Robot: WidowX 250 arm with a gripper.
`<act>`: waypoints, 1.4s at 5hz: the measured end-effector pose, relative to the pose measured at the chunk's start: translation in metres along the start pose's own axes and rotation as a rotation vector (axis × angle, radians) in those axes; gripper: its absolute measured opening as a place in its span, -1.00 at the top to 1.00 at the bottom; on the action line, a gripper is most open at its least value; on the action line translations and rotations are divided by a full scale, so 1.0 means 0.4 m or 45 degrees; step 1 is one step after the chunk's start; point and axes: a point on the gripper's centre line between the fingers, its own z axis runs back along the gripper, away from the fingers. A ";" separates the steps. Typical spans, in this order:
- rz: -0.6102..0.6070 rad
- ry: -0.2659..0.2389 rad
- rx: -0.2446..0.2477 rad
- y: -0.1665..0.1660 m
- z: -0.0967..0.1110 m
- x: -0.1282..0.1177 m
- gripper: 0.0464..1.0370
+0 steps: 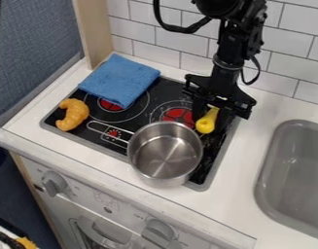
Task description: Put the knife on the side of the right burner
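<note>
Where the yellow handle is, the arm points steeply down.

Knife w/ yel. handle slants just beside red-ctr. R burner.

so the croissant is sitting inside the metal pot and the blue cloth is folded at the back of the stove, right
Not quite: the croissant is not in the metal pot. The camera view shows it lying on the left part of the stove. The blue cloth is indeed folded at the back.
</note>
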 end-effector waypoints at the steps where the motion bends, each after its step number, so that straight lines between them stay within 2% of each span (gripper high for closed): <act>1: 0.003 0.004 0.006 0.002 -0.007 -0.007 0.11; 2: -0.015 -0.008 -0.022 0.002 -0.008 -0.012 -0.04; 3: -0.020 -0.032 -0.070 0.015 -0.007 -0.013 -0.64; 4: -0.051 -0.082 -0.110 0.017 0.033 -0.014 -0.95; 5: -0.059 -0.178 -0.137 0.043 0.117 -0.019 -0.95; 6: -0.063 -0.198 -0.169 0.065 0.150 -0.036 -0.93; 7: -0.063 -0.202 -0.172 0.067 0.152 -0.036 -0.93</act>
